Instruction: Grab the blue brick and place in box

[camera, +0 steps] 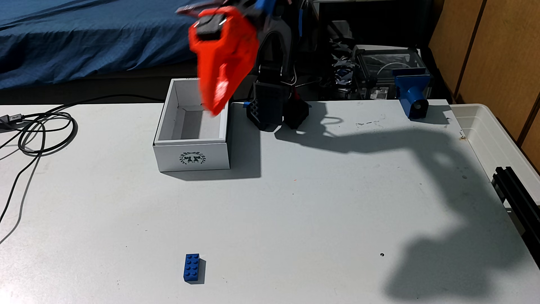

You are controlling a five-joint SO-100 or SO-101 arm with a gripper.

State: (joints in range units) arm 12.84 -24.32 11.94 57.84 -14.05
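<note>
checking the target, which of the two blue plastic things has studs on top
The blue brick, lying alone near the table's front edge. Its top shows round studs in two rows. The larger blue clamp-like part at the back right has a round hole instead.

The gripper, upper middle of the frame, is a bright orange-red plastic wedge, motion-blurred, tapering to a point, with a black block set in its top. Behind it, dark grey links, blue accents, thin wires and a black latticed base.
</note>
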